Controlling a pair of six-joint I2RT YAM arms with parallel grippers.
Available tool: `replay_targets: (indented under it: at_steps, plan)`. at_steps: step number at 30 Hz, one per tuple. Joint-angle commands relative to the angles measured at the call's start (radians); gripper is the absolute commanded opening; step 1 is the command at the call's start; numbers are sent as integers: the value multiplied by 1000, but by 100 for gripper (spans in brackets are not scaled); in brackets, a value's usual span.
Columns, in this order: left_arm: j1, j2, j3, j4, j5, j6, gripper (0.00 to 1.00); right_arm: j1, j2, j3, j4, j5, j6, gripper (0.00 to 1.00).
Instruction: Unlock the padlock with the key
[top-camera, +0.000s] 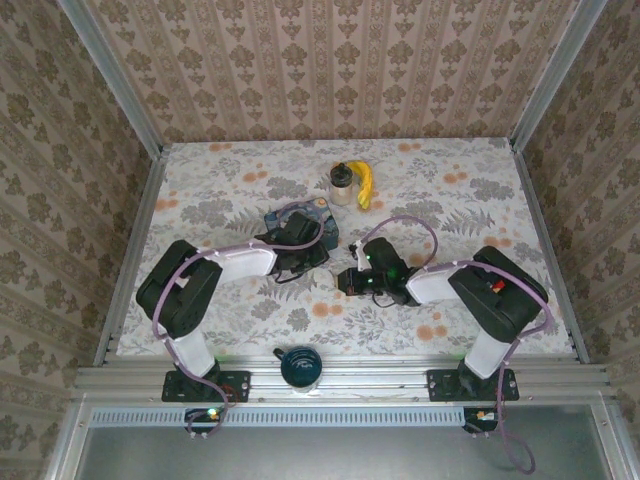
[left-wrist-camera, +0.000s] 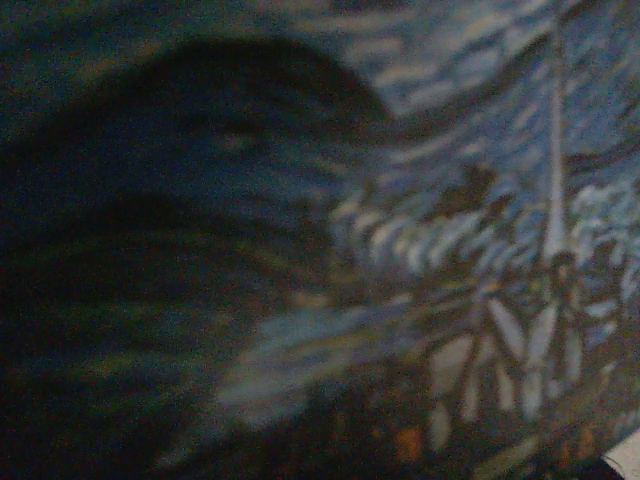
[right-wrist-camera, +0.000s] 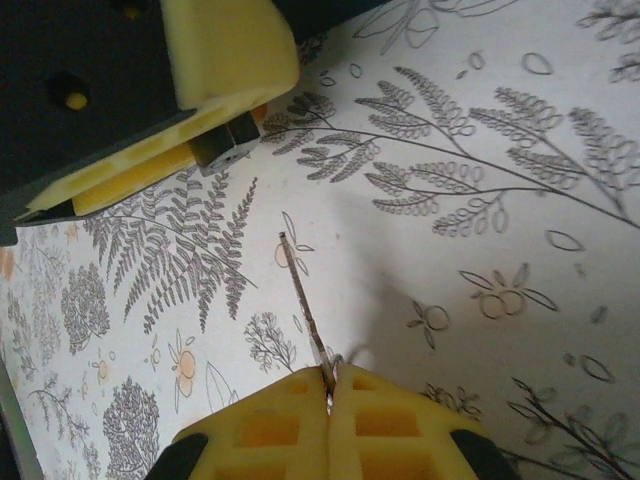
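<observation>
Near the middle of the table (top-camera: 230, 180), just on the near side of the starry blue tin box (top-camera: 320, 212): small dark squarish padlock (right-wrist-camera: 225, 148), pinched between the yellow pads of the left gripper (right-wrist-camera: 205, 130), one end poking out. Just to the right, right gripper (right-wrist-camera: 328, 385) clenched tight on the key (right-wrist-camera: 303, 300), yellow fingertips pressed together around its held end. Thin blade seen edge-on, aimed toward the padlock, tip close but not touching, bare floral table between. From the left wrist, blurred close-up of the tin box's painted surface. Farther back, banana (top-camera: 365, 185) beside a small jar (top-camera: 342, 186); dark mug (top-camera: 300, 367) at the near edge.
</observation>
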Motion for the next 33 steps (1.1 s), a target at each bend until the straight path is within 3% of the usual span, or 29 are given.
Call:
replay_targets:
  at_steps: [1,33]
  plan:
    - [6,-39,-16,47,32,-37,21,14,35,1,80,-2,28,0]
    - [10,-34,-41,82,57,-58,20,16,100,39,143,26,79,0]
